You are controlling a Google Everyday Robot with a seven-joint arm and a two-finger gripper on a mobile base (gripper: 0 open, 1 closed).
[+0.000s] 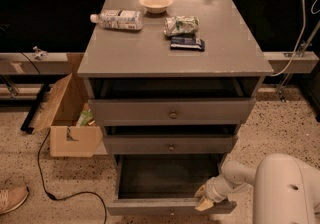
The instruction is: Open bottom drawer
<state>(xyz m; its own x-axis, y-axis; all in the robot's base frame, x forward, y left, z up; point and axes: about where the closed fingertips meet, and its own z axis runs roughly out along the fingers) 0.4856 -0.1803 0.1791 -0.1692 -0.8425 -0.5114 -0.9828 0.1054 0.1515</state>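
Grey-painted wood is covering the whole cabinet [125,53], and the bottom drawer [160,207] is sitting pulled far out beneath the table's front edge, its dark inside lying exposed. The gripper [204,199] is resting at the top lip of that drawer's front, below the table's front edge, a little right of its middle; whether it is clamping the lip, I cannot tell. A bowl [156,2] is sitting by the back edge, a bottle [117,19] is lying near the back left corner.
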